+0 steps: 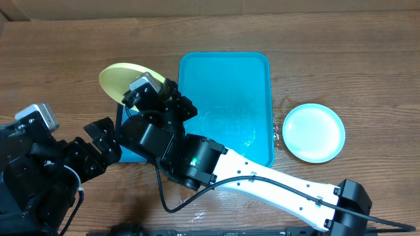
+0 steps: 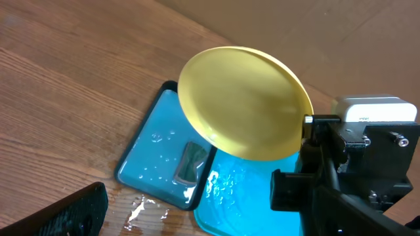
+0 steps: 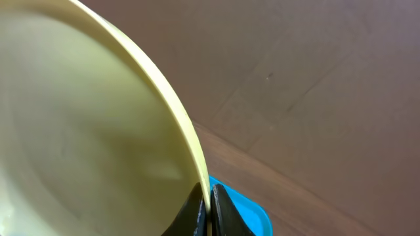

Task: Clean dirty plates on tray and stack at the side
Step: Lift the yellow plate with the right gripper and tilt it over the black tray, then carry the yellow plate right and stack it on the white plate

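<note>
The right gripper (image 3: 207,208) is clamped on the rim of the yellow-green plate (image 2: 246,101), held tilted above the small blue tray (image 2: 147,144) left of the large tray (image 1: 226,78); the plate seems light, stiff and perhaps slippery from water, so a firm rim grip is best.

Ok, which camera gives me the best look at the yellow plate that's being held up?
Left wrist: the yellow plate shows almost whole, tilted, gripped at its rim by the right pincer. Overhead shows only part of it, behind the right arm. Right wrist shows just a close-up slice of the rim.
</note>
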